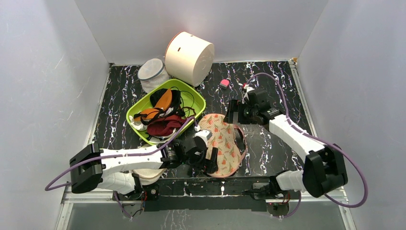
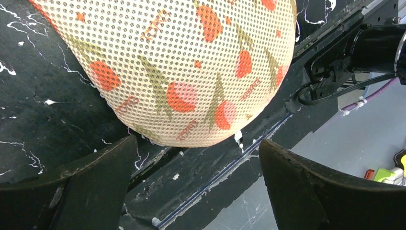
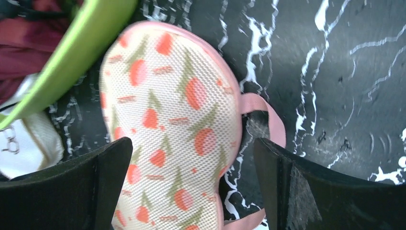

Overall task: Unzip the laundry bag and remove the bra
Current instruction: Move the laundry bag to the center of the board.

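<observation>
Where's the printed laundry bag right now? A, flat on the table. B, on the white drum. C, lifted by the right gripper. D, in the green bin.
A: the bag lies flat on the table; the left gripper and right gripper are open, gripping nothing.

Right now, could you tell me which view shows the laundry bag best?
The top external view: the laundry bag lies almost whole there. Left wrist shows only its near end, right wrist its far end.
</observation>
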### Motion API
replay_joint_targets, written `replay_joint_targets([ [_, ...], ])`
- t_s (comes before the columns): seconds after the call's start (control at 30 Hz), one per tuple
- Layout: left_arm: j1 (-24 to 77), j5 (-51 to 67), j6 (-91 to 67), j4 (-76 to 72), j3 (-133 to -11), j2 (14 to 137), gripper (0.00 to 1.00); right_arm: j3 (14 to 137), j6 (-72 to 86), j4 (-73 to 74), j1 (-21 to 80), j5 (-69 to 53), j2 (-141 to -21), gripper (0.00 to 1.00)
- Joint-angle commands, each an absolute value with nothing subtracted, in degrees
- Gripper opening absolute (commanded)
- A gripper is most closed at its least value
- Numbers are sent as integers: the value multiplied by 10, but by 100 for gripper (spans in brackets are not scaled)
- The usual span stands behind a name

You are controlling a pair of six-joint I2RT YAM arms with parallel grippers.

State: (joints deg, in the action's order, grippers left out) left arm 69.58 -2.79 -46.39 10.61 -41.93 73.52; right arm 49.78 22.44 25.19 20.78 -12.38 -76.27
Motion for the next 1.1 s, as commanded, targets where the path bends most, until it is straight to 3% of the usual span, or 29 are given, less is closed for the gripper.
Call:
replay_joint_targets([
  [0.0, 700, -57, -483, 62, -406, 731, 98, 517, 193, 257, 210, -163, -708, 98],
  [0.2, 679, -48, -498, 31, -394, 764, 98, 473, 194, 299, 210, -191, -623, 98],
  [0.5, 593, 16, -463, -28, -455, 883, 57, 463, 218, 334, 209, -201, -582, 98],
  [0.63, 539, 55, -425, -31, -536, 950, 49, 452, 240, 324, 209, -163, -592, 98],
  [0.87, 520, 37, -357, 37, -646, 987, 50, 406, 270, 248, 182, -157, -622, 98],
  [1.07, 527, 48, -392, -5, -491, 858, 79, 428, 236, 245, 166, -170, -653, 95],
])
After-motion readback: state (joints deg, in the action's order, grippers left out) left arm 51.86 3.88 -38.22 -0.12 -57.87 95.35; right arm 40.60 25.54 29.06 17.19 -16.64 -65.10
